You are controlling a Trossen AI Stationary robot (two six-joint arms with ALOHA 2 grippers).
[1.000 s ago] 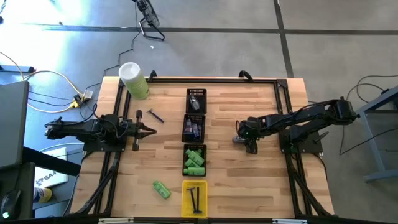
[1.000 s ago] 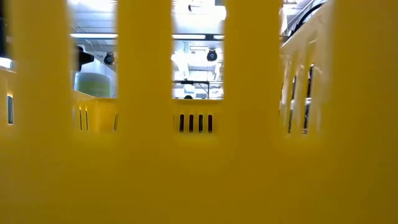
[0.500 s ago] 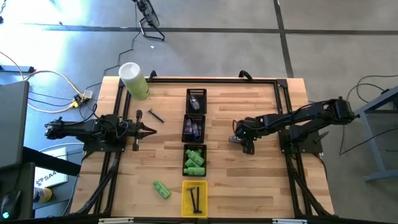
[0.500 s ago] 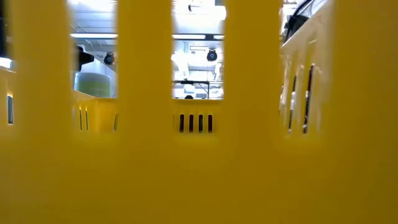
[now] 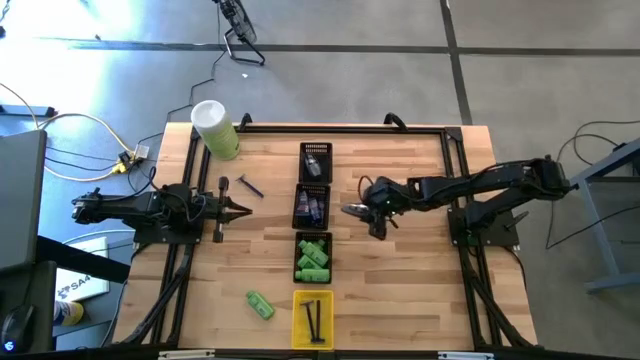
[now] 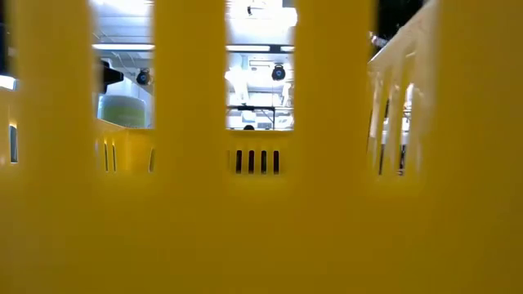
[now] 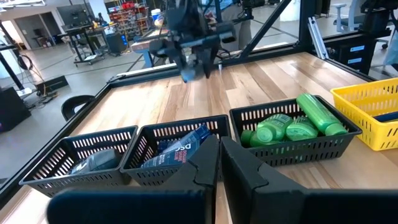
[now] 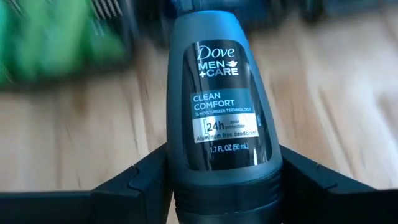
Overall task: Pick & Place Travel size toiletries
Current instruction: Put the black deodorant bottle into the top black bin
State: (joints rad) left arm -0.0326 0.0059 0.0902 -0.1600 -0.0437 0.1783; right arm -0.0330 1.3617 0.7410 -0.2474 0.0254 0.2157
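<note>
Most toiletries already sit sorted in the row of trays (image 5: 312, 205) down the tabletop's middle. The right gripper (image 5: 352, 210) (fingers pinching a grey-blue deodorant (image 8: 217, 106)) hangs just beside that row. A green bottle (image 5: 260, 305) near the front edge and a dark razor (image 5: 250, 186) beside the left gripper (image 5: 240, 209), jaws pressed together, remain. Pale wood planks; grey concrete floor.

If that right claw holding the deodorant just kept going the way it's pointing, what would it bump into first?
Probably the middle black basket in the row. The right gripper, its fingers closed on the deodorant, points across bare wood towards that basket; nothing else lies between. How high it hangs is unclear, so it might pass over the rim.
</note>
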